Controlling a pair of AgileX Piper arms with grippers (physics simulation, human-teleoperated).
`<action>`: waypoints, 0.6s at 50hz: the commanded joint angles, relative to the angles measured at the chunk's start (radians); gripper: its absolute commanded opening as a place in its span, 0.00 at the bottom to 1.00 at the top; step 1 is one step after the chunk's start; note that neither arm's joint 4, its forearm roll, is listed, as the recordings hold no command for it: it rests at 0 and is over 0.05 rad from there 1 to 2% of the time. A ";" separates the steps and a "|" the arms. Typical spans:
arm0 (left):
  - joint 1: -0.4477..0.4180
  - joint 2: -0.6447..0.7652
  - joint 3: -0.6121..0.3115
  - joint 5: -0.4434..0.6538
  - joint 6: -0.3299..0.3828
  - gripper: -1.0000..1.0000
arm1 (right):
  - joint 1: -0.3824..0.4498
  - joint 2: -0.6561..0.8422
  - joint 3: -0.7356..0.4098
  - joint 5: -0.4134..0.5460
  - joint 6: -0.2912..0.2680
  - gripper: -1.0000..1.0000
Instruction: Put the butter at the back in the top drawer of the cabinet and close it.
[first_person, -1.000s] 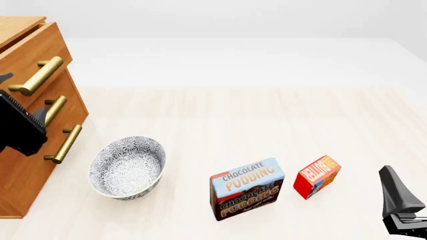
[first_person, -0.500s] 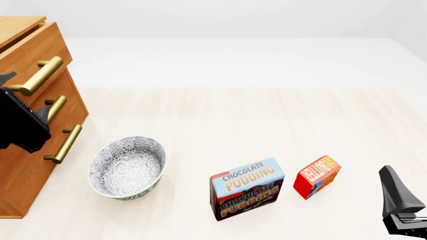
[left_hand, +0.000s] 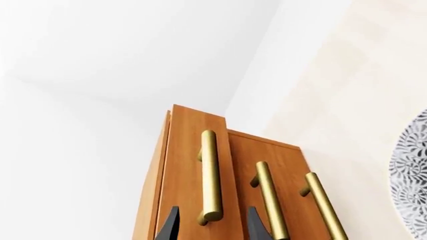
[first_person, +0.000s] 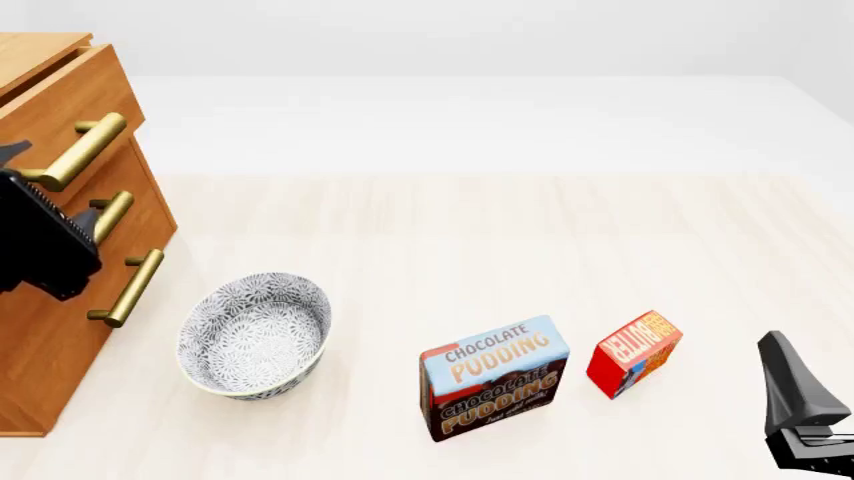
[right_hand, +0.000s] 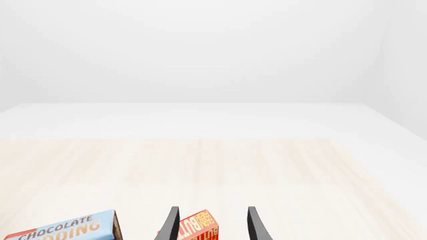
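Note:
The cabinet (first_person: 54, 300) stands at the table's left edge, its top drawer (first_person: 60, 100) carrying a brass bar handle (first_person: 78, 152). My left gripper (first_person: 54, 182) is open at that handle. In the left wrist view its black fingertips (left_hand: 170, 227) straddle the near end of the top handle (left_hand: 210, 180) without touching it. The butter (first_person: 635, 352), a small red box, stands on the table at front right. My right gripper (first_person: 794, 390) hangs open to the right of it and nearer the camera, apart from it. The butter (right_hand: 200, 229) lies ahead of that gripper's fingers (right_hand: 255, 225).
A patterned grey bowl (first_person: 254, 335) sits just right of the cabinet's lower drawers, and its rim (left_hand: 413, 175) shows in the left wrist view. The Chocolate Pudding box (first_person: 494, 378) stands upright left of the butter. Two lower handles (first_person: 130, 285) jut from the cabinet.
My left gripper has crept slightly upward toward the top drawer's handle. The right arm, the butter, the pudding box and the bowl have not moved.

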 joint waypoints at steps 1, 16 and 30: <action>0.001 0.018 0.000 -0.013 -0.001 1.00 | 0.000 0.000 0.000 0.000 0.000 1.00; 0.000 0.028 0.002 -0.023 -0.009 1.00 | 0.000 0.000 0.000 0.000 0.000 1.00; -0.010 0.032 -0.008 -0.024 -0.008 1.00 | 0.000 0.000 0.000 0.000 0.000 1.00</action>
